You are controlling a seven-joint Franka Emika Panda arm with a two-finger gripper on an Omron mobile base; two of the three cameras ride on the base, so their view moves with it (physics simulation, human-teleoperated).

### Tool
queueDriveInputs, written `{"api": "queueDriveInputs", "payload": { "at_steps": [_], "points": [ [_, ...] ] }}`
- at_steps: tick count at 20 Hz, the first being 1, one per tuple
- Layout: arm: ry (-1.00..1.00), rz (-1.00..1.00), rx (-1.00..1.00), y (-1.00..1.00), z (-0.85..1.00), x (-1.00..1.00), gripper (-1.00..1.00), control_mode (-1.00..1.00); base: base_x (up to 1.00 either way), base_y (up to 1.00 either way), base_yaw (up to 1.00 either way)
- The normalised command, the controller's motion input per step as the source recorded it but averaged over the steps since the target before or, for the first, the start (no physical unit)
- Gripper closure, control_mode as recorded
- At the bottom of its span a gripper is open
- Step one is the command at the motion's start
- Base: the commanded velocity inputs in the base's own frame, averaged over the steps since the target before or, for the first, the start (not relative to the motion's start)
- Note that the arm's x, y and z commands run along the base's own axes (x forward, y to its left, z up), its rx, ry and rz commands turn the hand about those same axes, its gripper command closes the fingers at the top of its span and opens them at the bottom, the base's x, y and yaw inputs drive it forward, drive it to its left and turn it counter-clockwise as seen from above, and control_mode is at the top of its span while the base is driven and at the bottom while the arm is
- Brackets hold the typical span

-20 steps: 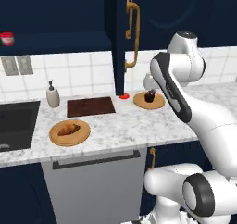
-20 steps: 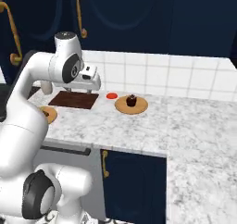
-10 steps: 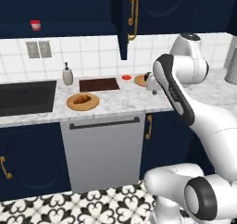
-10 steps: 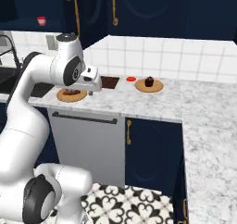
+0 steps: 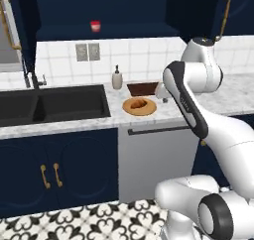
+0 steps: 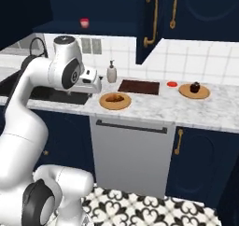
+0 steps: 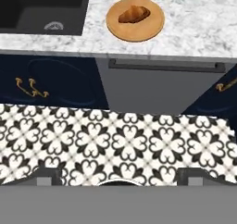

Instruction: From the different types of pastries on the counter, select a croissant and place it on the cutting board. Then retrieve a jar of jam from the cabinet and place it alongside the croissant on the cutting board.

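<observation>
Croissant point(image 7: 133, 15) is sitting on a round wooden plate point(image 7: 155, 26) on the worktop point(image 7: 199, 26), cutting board point(image 6: 138, 87) just behind it. Hand point(image 6: 93, 81) is spread, holding nothing.

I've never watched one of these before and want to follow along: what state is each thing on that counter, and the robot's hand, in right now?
croissant: lying on a round wooden plate, untouched.
cutting board: flat on the counter, bare.
dark muffin: sitting on its own plate.
jar of jam: standing up in the open cabinet.
gripper: open, holding nothing.
</observation>
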Motion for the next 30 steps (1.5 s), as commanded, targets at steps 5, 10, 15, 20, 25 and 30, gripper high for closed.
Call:
{"api": "queueDriveInputs", "payload": {
  "at_steps": [5, 10, 15, 20, 25, 30],
  "points": [
    [0.00, 0.00, 0.00, 0.00, 0.00, 0.00, -1.00, 1.00, 1.00, 0.28, 0.00],
    [0.00, 0.00, 0.00, 0.00, 0.00, 0.00, -1.00, 1.00, 0.79, -0.34, -0.05],
    [0.00, 0.00, 0.00, 0.00, 0.00, 0.00, -1.00, 1.00, 0.60, -0.21, -0.01],
    [0.00, 0.00, 0.00, 0.00, 0.00, 0.00, -1.00, 1.00, 0.42, 0.00, 0.00],
    [0.00, 0.00, 0.00, 0.00, 0.00, 0.00, -1.00, 1.00, 0.49, 0.00, 0.00],
    [0.00, 0.00, 0.00, 0.00, 0.00, 0.00, -1.00, 1.00, 0.35, 0.00, 0.00]
  ]
}}
